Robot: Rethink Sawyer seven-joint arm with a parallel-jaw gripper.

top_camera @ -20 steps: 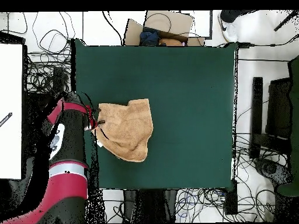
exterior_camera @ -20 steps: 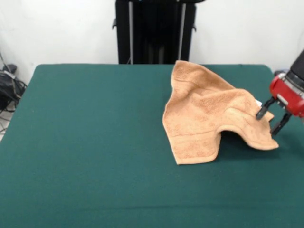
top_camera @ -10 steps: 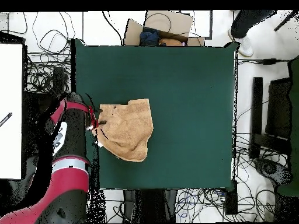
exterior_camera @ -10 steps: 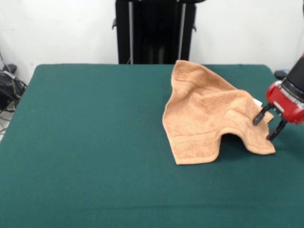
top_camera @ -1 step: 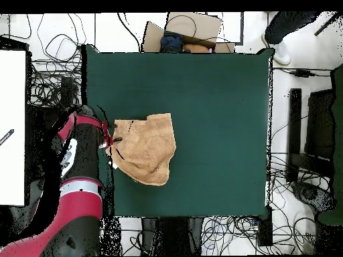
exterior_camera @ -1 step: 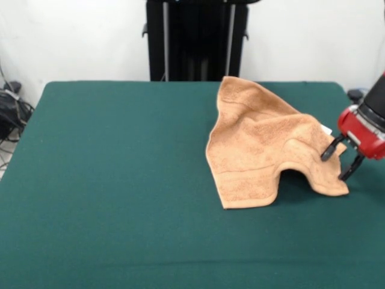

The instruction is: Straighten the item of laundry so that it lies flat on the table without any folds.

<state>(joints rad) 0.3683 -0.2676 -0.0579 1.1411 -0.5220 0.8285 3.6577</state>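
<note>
The item of laundry, an orange-tan towel, lies rumpled on the right half of the green table. Its right part is humped up, leaving a dark gap beneath, and a small white tag shows at its right edge. My gripper is at the towel's right corner, open, its two black fingers straddling the towel's edge. In the overhead view the towel sits near the table's left edge, with the gripper at its left side.
The table's right edge in the front view runs close behind the gripper. A cardboard box and cables lie on the floor beyond the table. A person's leg shows at the overhead view's top right.
The gripper has shifted slightly left and down against the towel's right corner, and that corner moved a little with it. In the last half second almost nothing moved.
</note>
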